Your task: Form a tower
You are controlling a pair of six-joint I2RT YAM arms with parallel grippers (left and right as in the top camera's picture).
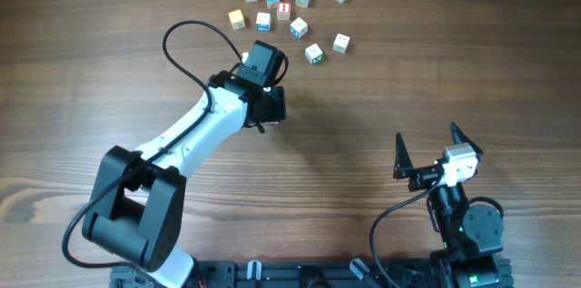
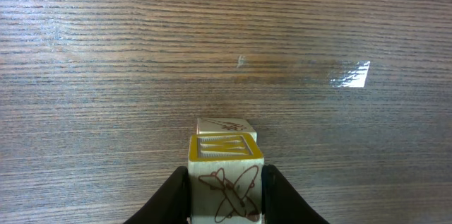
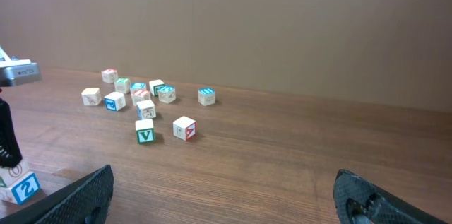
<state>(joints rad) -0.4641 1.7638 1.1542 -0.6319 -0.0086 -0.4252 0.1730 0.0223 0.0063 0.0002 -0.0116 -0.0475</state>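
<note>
Loose cubes lie behind the tower.

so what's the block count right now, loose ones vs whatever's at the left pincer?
Loose cubes: 12
Yellow-edged cube in the left pincer: 1
Pale cube just beyond it: 1
Total: 14 cubes visible

table: dark wood grain | wall: plain brown | glare on tabletop
</note>
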